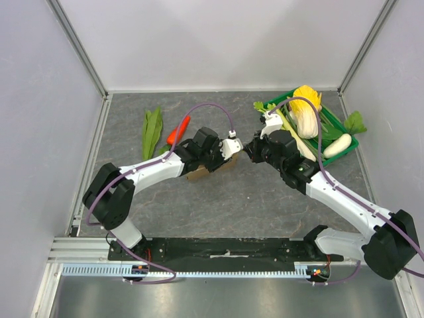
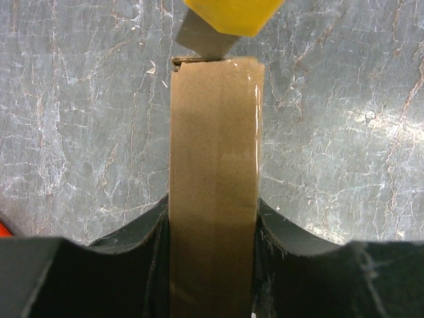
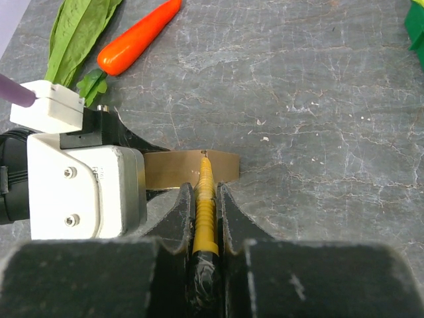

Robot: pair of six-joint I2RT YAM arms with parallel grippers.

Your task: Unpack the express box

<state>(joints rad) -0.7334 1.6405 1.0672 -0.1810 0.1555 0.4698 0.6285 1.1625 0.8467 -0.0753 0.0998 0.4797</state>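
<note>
The express box point(image 2: 213, 165) is a thin brown cardboard box standing on edge between my left gripper's black fingers point(image 2: 142, 235). My left gripper point(image 2: 213, 212) is shut on it. In the top view the box point(image 1: 199, 174) shows under the left gripper point(image 1: 224, 156) at the table's middle. My right gripper point(image 3: 205, 192) is shut on a yellow utility knife point(image 3: 205, 199). The knife's tip touches the box's top edge point(image 3: 179, 169). In the left wrist view the knife's yellow body point(image 2: 228, 13) and grey blade point(image 2: 205, 41) meet the box's far end. The right gripper point(image 1: 254, 150) faces the left one.
An orange carrot point(image 1: 179, 130) and a green leaf point(image 1: 152, 130) lie at the back left; both also show in the right wrist view, carrot point(image 3: 139, 36) and leaf point(image 3: 76, 30). A green crate point(image 1: 346, 144) with vegetables stands at the back right.
</note>
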